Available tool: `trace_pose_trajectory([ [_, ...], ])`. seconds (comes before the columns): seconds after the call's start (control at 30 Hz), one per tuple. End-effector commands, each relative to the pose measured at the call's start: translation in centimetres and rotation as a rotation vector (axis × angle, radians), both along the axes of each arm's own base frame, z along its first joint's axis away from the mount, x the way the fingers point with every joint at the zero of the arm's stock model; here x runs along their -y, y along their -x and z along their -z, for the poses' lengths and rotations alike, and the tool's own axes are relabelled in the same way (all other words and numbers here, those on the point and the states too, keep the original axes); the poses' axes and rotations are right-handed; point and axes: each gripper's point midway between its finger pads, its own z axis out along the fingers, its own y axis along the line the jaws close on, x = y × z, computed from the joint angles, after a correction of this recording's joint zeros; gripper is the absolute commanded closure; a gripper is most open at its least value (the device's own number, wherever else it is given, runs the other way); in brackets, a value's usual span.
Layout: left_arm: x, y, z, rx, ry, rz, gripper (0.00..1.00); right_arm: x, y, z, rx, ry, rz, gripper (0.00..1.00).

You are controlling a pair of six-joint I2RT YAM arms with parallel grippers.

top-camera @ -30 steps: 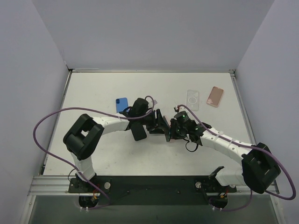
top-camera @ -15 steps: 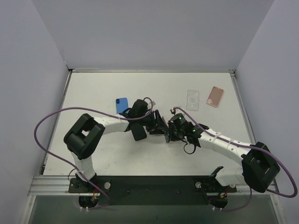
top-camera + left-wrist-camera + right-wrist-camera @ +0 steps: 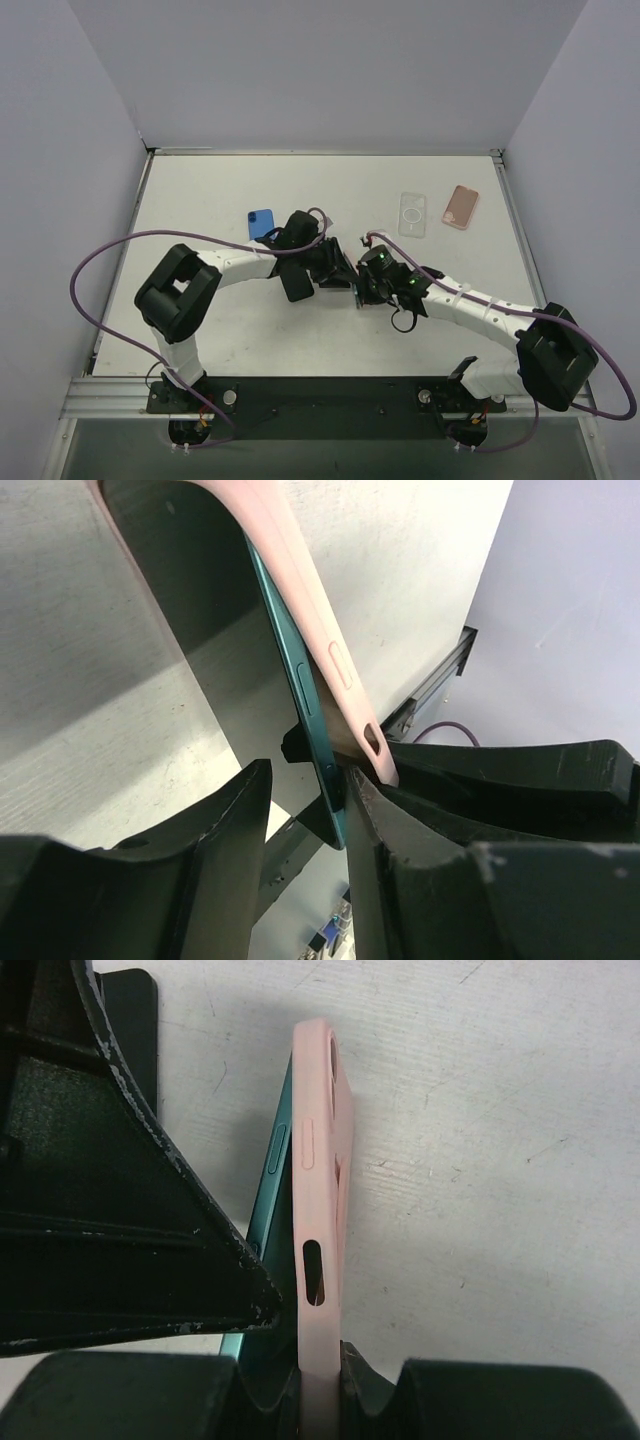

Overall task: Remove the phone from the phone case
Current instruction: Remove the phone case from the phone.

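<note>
White scuffed tabletop (image 3: 200,200) — lilac walls (image 3: 320,70) around; pink phone case (image 3: 320,1160) mid-table.

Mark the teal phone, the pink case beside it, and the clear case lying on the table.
teal phone (image 3: 272,1185): right wrist view, its side edge below the long button.
pink case (image 3: 315,1200): right wrist view, its side wall above the slot.
clear case (image 3: 413,214): top view, its middle.
</note>
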Motion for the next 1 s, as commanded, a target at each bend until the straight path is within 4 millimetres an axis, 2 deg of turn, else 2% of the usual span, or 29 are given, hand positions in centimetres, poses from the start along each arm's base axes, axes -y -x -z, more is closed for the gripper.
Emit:
trace_pose_trajectory([
  [0.0, -3.7, 0.3, 4.2, 0.004, -0.244, -0.037, 0.57, -0.8, -1.4, -2.6, 0.076, -0.040, 0.020, 1.00],
  [0.17, -4.5, 0.8, 4.8, 0.009, -0.281, -0.029, 0.65, -1.0, -1.5, -2.5, 0.072, -0.047, 0.028, 1.00],
  [0.37, -4.3, 1.0, 4.8, 0.012, -0.265, -0.023, 0.78, -1.4, -1.5, -2.3, 0.059, -0.059, 0.030, 1.00],
  [0.53, -4.6, 1.1, 4.3, 0.028, -0.276, -0.010, 1.00, -1.2, -1.7, -2.5, 0.068, -0.048, 0.039, 1.00],
  [0.77, -5.5, 0.6, 1.3, 0.107, -0.278, 0.009, 1.00, -0.3, -2.4, -4.0, 0.092, -0.029, 0.061, 1.00],
  [0.9, -6.2, 0.1, -0.7, 0.148, -0.243, 0.017, 1.00, 0.9, -3.4, -4.8, 0.081, -0.080, 0.124, 1.00],
  [0.97, -6.9, -0.5, -1.2, 0.142, -0.219, 0.001, 1.00, 2.1, -4.0, -4.9, 0.067, -0.130, 0.169, 1.00],
])
